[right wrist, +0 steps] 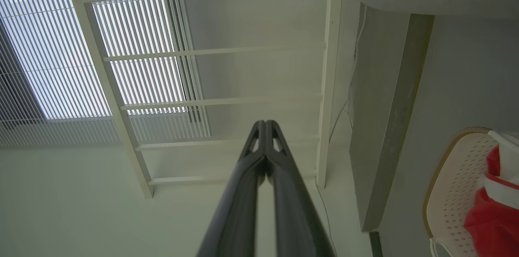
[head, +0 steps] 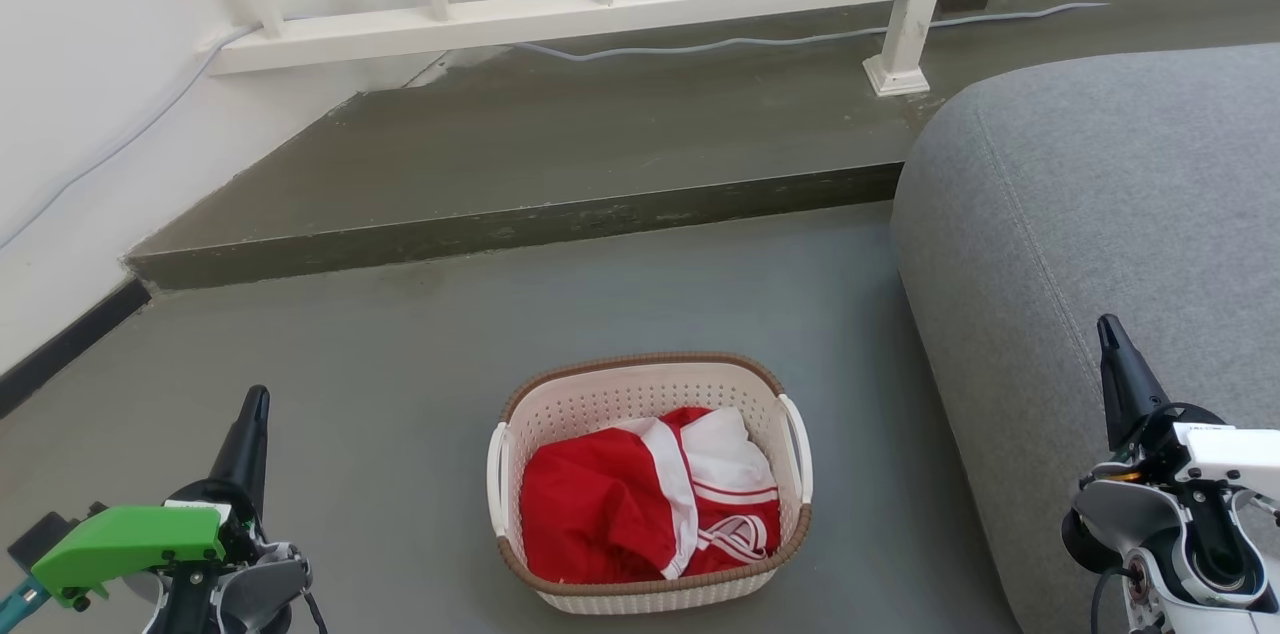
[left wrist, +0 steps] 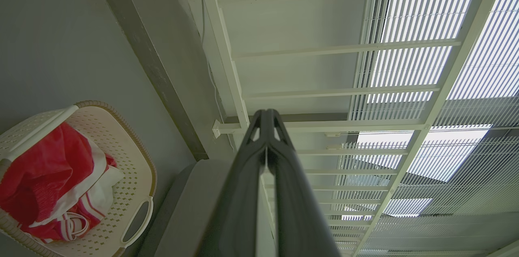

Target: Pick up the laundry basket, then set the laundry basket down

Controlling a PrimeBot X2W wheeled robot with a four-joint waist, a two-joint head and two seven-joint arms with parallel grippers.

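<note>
On grey floor [head: 380,384]: laundry basket [head: 640,361], upright, just beside grey sofa [head: 1100,214], with a red-and-white garment [head: 610,504] bundled inside. The left claw [head: 258,399] is closed, fingers pressed together, holding nothing, well apart from the basket. The right claw [head: 1107,326] is likewise closed and empty, seen against the sofa.

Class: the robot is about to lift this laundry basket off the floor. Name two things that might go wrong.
The handles are thin loops, and both the left gripper and the right gripper are shut: a finger may miss or slip. The sofa stands close beside the laundry basket, so the right gripper may brush it.
</note>
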